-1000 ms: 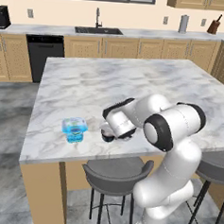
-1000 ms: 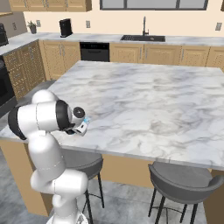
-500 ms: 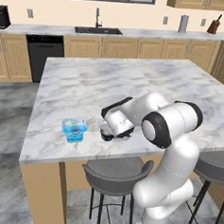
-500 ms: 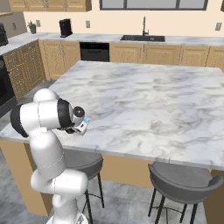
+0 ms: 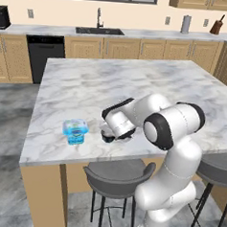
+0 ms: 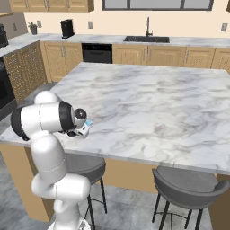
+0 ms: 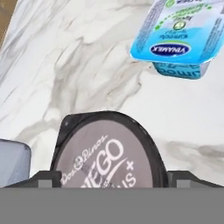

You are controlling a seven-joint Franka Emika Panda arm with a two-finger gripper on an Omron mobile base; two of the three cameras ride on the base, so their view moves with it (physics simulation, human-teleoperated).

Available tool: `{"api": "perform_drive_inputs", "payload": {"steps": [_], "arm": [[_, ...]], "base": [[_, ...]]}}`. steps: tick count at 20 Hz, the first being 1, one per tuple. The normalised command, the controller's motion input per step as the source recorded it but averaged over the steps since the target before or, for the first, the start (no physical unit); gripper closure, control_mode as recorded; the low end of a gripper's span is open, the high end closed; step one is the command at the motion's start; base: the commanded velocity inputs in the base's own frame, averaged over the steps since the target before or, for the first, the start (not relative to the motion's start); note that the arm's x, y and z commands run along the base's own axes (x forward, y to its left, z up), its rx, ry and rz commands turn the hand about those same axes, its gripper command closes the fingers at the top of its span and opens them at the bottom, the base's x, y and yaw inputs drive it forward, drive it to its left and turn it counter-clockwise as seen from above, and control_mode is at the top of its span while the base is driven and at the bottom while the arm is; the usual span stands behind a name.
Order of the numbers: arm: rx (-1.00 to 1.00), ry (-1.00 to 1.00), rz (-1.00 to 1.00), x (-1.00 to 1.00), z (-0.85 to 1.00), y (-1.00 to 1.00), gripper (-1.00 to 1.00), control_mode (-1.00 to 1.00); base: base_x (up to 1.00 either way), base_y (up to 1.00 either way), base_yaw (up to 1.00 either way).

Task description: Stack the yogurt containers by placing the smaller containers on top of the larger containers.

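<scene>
A white Franka Panda arm bends low over the near edge of a marble kitchen island, its gripper hanging just above the counter near the front left corner. In the hand view, the dark round yogurt cup, its grey lid printed with white lettering, sits directly under the gripper, with one dark finger tip on either side of it. The jaws stand spread about as wide as the cup; whether they press on its sides cannot be told.

Beyond the cup in that view rests the squarish translucent blue tub, its blue-green label facing the camera, apart from the cup on bare marble. From the left base view, the same tub stands to the left of the gripper, near the island's front edge. In the right base view, a sliver of blue shows beside the wrist.

Two grey stools are tucked under the island's near side. Along the far wall run wooden cabinets, a sink with a faucet and a black dishwasher.
</scene>
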Motion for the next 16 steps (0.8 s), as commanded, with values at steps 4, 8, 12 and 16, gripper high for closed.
{"api": "perform_drive_inputs", "payload": {"steps": [4,8,12,16], "arm": [[0.00,-0.07,0.00,-0.31,0.18,0.00,1.00,-1.00],[0.04,-0.16,0.00,-0.34,0.42,0.00,1.00,-1.00],[0.08,-0.15,0.00,-0.20,0.55,0.00,1.00,-1.00],[0.08,-0.06,0.00,-0.06,0.49,0.00,1.00,-1.00]], "base": [[0.00,0.00,0.00],[0.00,0.00,0.00],[0.00,0.00,0.00],[0.00,0.00,0.00]]}}
